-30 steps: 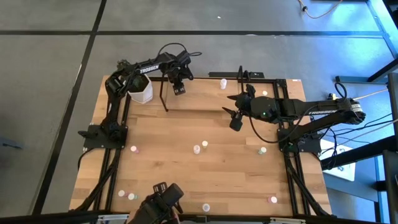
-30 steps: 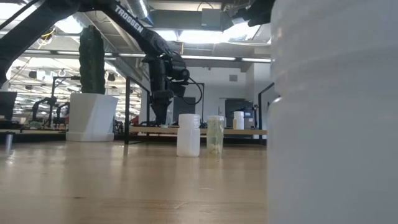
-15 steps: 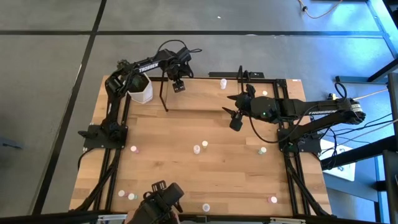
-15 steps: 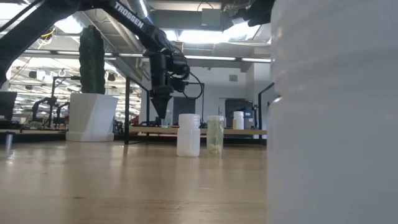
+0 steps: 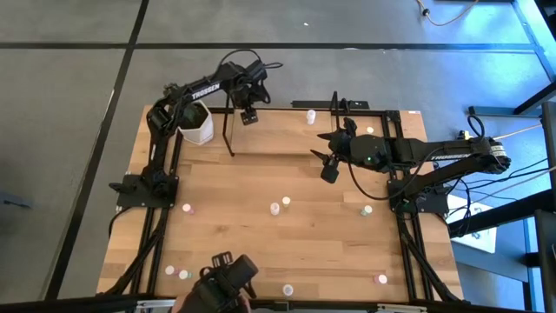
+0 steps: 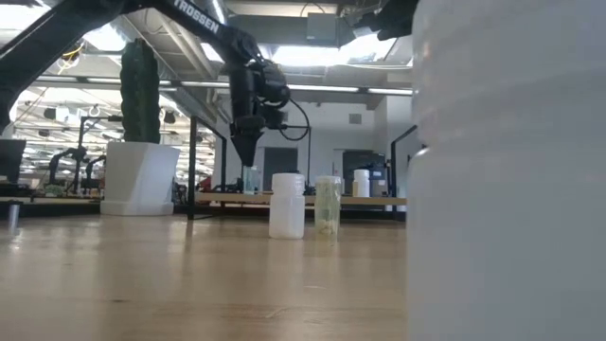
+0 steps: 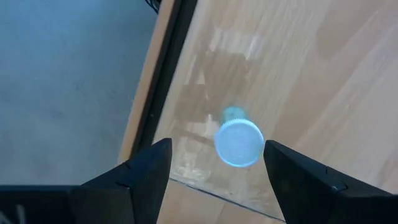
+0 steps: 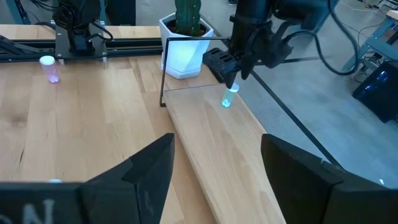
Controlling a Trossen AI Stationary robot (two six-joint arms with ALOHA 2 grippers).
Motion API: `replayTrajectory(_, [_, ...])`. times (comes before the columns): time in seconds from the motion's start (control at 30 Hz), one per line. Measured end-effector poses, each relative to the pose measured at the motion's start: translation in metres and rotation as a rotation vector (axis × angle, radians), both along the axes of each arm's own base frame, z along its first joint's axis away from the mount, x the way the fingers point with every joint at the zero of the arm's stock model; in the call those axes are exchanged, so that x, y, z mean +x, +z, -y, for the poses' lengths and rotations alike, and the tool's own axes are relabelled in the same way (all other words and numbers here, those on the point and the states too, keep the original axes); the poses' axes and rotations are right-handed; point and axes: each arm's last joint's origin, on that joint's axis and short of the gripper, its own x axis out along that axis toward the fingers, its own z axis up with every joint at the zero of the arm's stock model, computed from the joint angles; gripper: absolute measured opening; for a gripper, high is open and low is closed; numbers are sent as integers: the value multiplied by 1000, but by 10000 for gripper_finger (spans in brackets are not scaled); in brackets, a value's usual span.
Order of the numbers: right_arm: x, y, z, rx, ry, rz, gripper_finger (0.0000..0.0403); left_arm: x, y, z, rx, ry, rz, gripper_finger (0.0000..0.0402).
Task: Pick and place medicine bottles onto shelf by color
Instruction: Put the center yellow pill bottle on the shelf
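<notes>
My left gripper [image 5: 250, 113] is open over the left end of the black wire shelf [image 5: 278, 132] at the table's far edge. Below it, apart from its fingers, a small bottle with a pale green top [image 7: 238, 143] stands upright on the shelf's wooden floor [image 8: 211, 143]; it also shows in the right wrist view [image 8: 228, 98]. My right gripper [image 5: 328, 170] is open and empty above the table near the shelf's right end. Other bottles stand scattered on the table, such as a white pair [image 5: 280, 205], a pink one [image 5: 187, 209] and a green one [image 5: 367, 209].
A white hexagonal cactus pot [image 5: 197, 123] stands at the far left beside the shelf's end loop [image 5: 229, 130]. A white bottle [image 5: 312, 116] stands on the shelf further right. Several bottles stand along the near edge [image 5: 176, 272]. One bottle [image 6: 511, 170] fills the low view's right.
My left gripper has risen straight up from the shelf's left end and drifted a little toward the far edge. The green-topped bottle stays standing on the shelf floor below it. My right arm has kept still.
</notes>
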Motion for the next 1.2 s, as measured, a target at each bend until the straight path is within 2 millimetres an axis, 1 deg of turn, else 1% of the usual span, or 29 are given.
replayTrajectory(0.17, [0, 0, 0, 0, 0, 0, 241, 2, 18, -1, 26, -7, 26, 248])
replayTrajectory(0.33, [0, 0, 0, 0, 0, 0, 241, 4, 41, 1, 51, -15, 54, 247])
replayTrajectory(0.47, [0, 0, 0, 0, 0, 0, 241, 6, 59, 10, 44, -35, 59, 248])
replayTrajectory(0.53, [0, 0, 0, 0, 0, 0, 241, 5, 69, 18, 32, -55, 85, 248])
replayTrajectory(0.73, [0, 0, 0, 0, 0, 0, 241, -2, 114, 54, -25, -160, 296, 248])
replayTrajectory(0.9, [0, 0, 0, 0, 0, 1, 241, -9, 149, 93, 20, -248, 382, 247])
replayTrajectory(1.03, [0, 0, 0, 0, 0, 2, 241, -10, 167, 130, 14, -304, 421, 247])
replayTrajectory(1.2, [0, 0, 0, 0, 0, 2, 241, -9, 182, 177, 0, -233, 440, 248])
